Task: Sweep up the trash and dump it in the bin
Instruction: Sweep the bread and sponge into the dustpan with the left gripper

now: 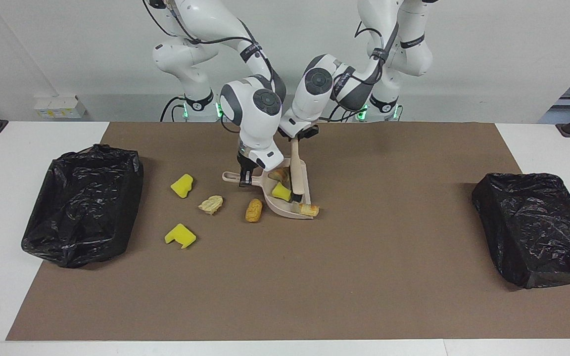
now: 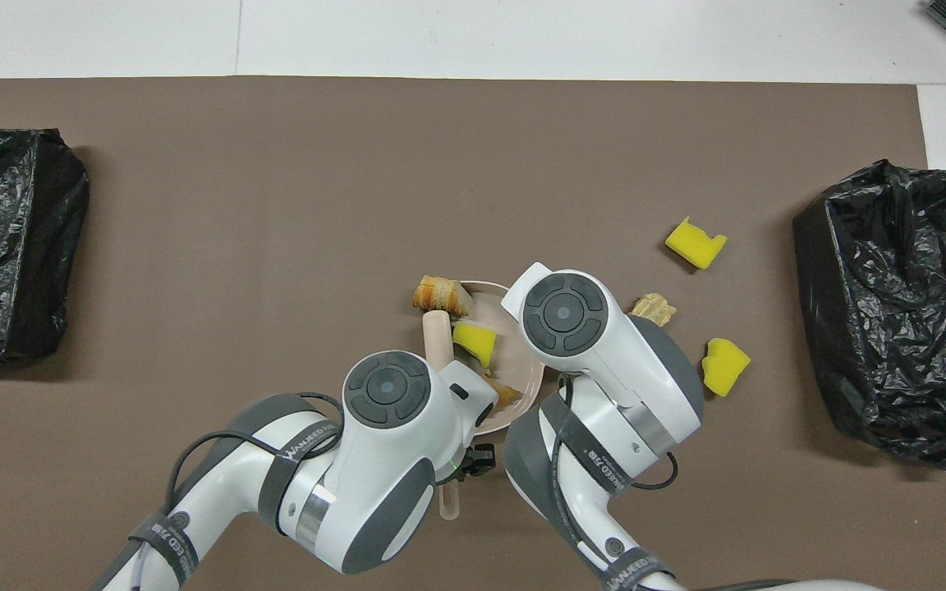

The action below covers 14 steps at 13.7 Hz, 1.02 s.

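My right gripper [image 1: 246,177] is shut on the handle of a beige dustpan [image 1: 278,206] that rests on the brown mat. My left gripper [image 1: 295,141] is shut on a beige brush [image 1: 296,174] whose black bristles stand inside the pan. Three scraps of trash are at the pan: a pastry piece [image 1: 281,174], a yellow sponge chunk [image 1: 281,192], and a bread piece [image 1: 308,210] on the pan's lip. On the mat toward the right arm's end lie a golden-brown piece [image 1: 254,210], a tan piece [image 1: 211,203] and two yellow sponge chunks [image 1: 182,185] [image 1: 180,236].
A bin lined with a black bag [image 1: 84,207] stands at the right arm's end of the table, its mouth up. A second black-bagged bin [image 1: 537,227] stands at the left arm's end. In the overhead view both wrists cover much of the dustpan [image 2: 522,379].
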Each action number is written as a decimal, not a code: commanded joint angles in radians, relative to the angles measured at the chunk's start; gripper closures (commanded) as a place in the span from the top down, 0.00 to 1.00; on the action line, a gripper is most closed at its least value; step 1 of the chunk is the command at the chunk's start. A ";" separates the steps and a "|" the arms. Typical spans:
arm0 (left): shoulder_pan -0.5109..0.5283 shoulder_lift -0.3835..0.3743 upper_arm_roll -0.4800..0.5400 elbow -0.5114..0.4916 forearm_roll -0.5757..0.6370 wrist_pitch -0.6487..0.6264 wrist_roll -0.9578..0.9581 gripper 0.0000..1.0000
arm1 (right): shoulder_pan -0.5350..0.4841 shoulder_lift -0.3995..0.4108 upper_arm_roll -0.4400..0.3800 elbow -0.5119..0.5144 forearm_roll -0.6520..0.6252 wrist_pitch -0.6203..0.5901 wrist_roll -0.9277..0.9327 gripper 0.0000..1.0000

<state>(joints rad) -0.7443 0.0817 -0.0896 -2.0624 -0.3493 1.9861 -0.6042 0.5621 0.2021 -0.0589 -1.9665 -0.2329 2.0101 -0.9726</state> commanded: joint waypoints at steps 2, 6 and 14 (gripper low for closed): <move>-0.015 -0.049 0.016 0.021 -0.014 -0.111 -0.067 0.00 | -0.019 -0.007 0.007 -0.022 -0.019 0.027 -0.029 0.00; 0.023 -0.097 0.028 0.018 0.024 -0.151 -0.065 0.00 | -0.019 -0.009 0.007 -0.031 -0.022 0.042 -0.069 0.00; 0.239 -0.042 0.028 0.007 0.147 -0.125 0.266 0.00 | -0.068 -0.026 0.007 -0.066 -0.007 0.148 -0.129 0.00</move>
<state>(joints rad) -0.5482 0.0219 -0.0519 -2.0495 -0.2360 1.8509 -0.4255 0.5181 0.2020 -0.0591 -2.0086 -0.2407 2.1341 -1.0643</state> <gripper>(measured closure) 0.722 0.678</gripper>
